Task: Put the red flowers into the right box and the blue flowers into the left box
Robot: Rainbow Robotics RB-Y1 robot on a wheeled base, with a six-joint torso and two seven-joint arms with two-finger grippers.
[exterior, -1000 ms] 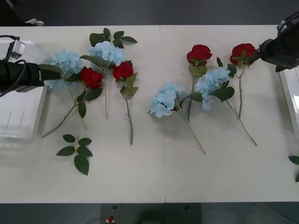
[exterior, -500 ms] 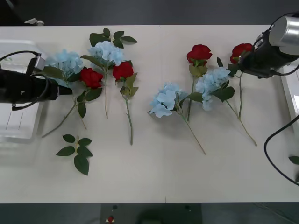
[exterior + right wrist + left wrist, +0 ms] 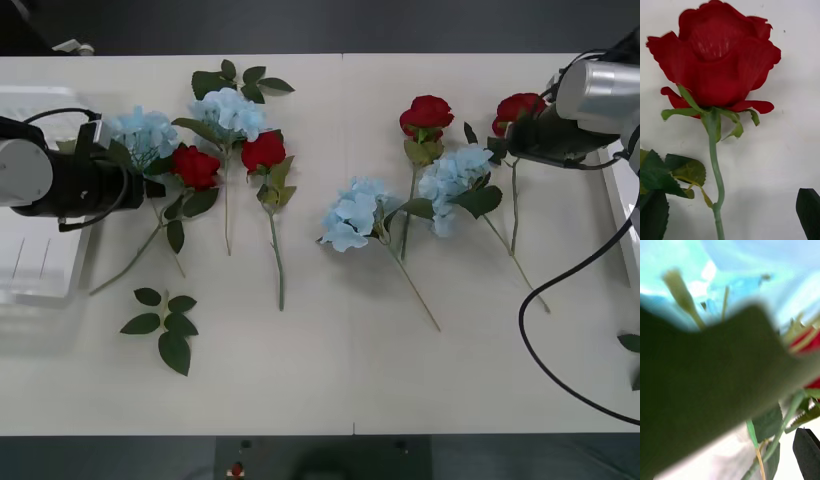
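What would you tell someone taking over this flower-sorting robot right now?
Left gripper: open, at the leftmost blue flower, beside the left box.
Right gripper: open, at the rightmost red flower, near the right box.
Done: nothing boxed; all four red and four blue blooms lie on the table.
Left: move all eight.

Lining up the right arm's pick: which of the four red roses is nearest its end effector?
The rightmost red rose, right beside the right end effector. The other three lie farther left across the table.
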